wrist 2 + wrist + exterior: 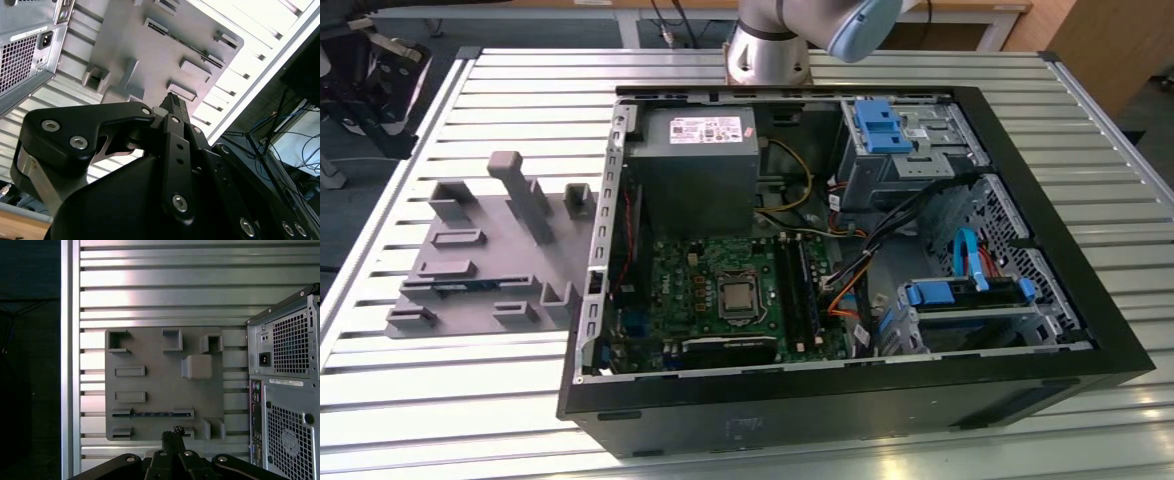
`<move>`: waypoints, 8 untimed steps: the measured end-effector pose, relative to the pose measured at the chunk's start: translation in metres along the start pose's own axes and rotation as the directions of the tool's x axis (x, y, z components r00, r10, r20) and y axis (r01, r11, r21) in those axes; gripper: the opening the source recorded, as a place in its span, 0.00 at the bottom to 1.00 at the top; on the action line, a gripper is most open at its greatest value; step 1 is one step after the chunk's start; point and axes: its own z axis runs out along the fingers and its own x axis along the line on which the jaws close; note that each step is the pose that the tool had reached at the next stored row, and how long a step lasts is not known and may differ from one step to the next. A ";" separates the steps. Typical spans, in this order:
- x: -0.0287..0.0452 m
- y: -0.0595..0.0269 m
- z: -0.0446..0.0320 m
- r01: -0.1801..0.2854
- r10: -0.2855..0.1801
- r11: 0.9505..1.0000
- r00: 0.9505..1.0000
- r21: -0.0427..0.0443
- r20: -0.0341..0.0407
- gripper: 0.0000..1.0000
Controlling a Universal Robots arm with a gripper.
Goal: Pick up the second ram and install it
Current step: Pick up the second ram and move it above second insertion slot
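1. Silver slatted metal table; dark floor and loose cables beyond its edge.
2. Open black computer tower case, lying on its side on the table.
3. Flat grey plastic fixture tray, beside the case on the exterior view's left.
4. Black 2-finger gripper, over the tray's edge, fingers pressed together, gripping nothing.
5. Thin dark-blue ram stick, lying in a tray slot between 2 grey holders, near the gripper.
6. White label on the grey power supply; print unreadable.
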 end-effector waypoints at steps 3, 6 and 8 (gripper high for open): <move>0.0000 0.0000 0.0000 0.001 -0.001 1.000 1.000 0.000 0.000 0.11; 0.0000 0.0000 0.0000 0.005 -0.005 1.000 1.000 0.000 0.000 0.11; 0.0002 -0.0001 0.0000 0.014 -0.014 1.000 1.000 0.000 0.000 0.11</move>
